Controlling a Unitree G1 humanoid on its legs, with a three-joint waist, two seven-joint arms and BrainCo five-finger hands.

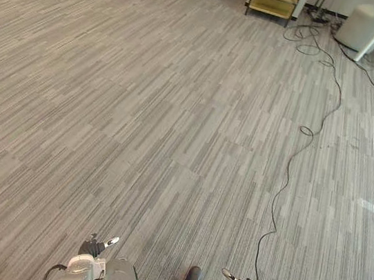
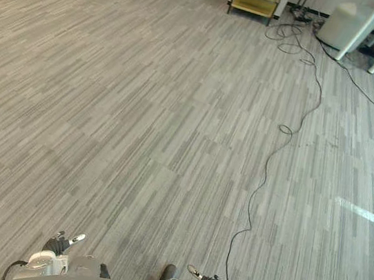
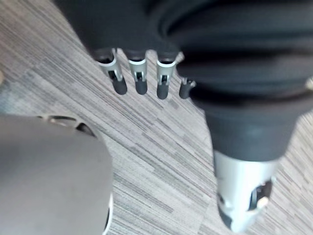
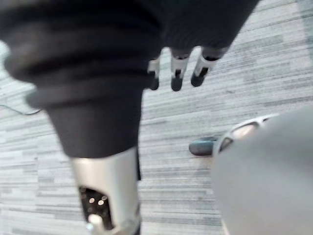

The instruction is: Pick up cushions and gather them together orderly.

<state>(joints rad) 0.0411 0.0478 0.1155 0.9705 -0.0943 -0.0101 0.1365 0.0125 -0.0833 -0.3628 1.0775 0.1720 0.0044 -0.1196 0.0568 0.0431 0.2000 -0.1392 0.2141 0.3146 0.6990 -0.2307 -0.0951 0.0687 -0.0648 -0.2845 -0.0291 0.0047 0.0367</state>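
Hanging well short of the yellow shelf unit point(image 1: 273, 0), the left hand point(image 3: 139, 78) and right hand point(image 4: 177, 73) show straight, relaxed, empty fingers in the wrist views, above grey striped carpet point(image 3: 146, 147). The eye views add a pale rounded bulk point(image 1: 365, 26), perhaps a cushion, just right of the shelf unit.

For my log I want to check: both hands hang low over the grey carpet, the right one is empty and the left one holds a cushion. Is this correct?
Not fully. The left hand holds no cushion: the left wrist view shows its fingers straight, with only grey carpet past them. The rest stands: both hands hang low over the carpet, and the right hand is empty.
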